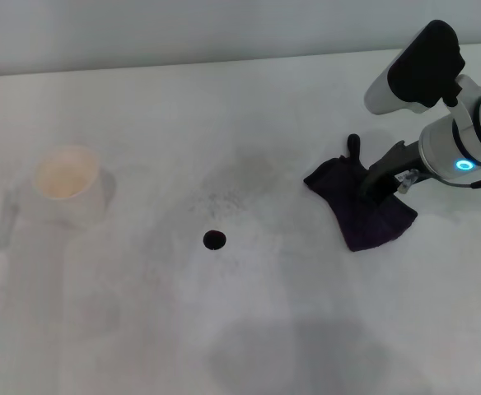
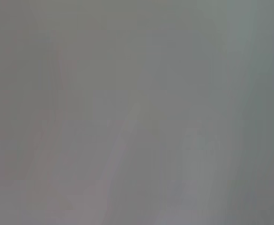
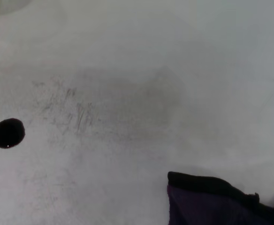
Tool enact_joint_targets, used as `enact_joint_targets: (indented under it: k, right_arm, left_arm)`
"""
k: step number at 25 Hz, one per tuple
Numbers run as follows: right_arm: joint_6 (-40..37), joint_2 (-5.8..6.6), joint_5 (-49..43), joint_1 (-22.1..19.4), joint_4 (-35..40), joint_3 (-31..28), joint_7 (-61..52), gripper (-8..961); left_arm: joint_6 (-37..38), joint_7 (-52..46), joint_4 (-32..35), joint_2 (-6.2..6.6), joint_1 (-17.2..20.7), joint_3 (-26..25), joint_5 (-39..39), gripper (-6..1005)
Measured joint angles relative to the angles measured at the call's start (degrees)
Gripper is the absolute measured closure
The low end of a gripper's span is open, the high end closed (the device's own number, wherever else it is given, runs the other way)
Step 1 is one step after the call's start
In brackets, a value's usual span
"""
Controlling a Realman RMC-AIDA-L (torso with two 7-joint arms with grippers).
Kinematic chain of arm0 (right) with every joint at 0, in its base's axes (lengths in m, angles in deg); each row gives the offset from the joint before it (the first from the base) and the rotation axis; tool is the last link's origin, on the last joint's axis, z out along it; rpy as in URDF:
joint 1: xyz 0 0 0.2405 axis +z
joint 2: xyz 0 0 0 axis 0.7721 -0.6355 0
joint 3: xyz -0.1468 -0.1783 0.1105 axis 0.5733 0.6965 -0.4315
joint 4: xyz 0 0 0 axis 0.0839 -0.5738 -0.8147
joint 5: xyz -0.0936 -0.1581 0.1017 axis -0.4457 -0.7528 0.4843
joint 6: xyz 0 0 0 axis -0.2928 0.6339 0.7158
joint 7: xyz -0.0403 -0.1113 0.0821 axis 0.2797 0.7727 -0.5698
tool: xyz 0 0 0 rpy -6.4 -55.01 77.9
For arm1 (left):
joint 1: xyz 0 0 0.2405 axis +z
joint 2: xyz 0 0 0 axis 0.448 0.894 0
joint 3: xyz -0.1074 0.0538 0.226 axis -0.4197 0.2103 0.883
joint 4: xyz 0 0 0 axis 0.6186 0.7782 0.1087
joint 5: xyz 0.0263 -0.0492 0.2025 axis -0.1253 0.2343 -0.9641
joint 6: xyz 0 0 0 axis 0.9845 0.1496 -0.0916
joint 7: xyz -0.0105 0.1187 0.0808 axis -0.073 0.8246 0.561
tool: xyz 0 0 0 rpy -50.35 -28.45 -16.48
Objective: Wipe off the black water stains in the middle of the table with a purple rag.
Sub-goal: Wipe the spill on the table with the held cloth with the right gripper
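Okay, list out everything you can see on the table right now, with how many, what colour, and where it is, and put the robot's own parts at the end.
black water stains: one small round blot, glossy black, near the middle of the table, apart from the rag.
purple rag: one, very dark purple, on the right side of the table, crumpled, with a small loop at its far corner.
paper cup: one, white, upright, on the left side of the table.
grey smudges: a faint speckled patch, grey, just beyond the blot.
table: one, white, matte.
right gripper: one, dark fingers on a white arm, down at the rag's right edge.
left gripper: not in view.
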Motion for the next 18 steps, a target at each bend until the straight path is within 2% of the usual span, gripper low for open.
enact_joint_targets:
  k: [9,16,18]
  right_arm:
    - [0.4,-0.08,1.8,0.0,1.3,-0.1,0.9,877]
    - [4.6,-0.08,13.3,1.8,1.9,0.2,8.1,885]
    - [4.7,-0.28,17.1,2.8,0.7,2.2,11.1,885]
  left_arm:
    - [0.0,0.0,0.0,0.0,-0.1,0.0,0.7,111]
    - [0.0,0.0,0.0,0.09,-0.2,-0.8,0.8,112]
    - [0.0,0.0,0.0,0.09,-0.3,-0.8,0.8,112]
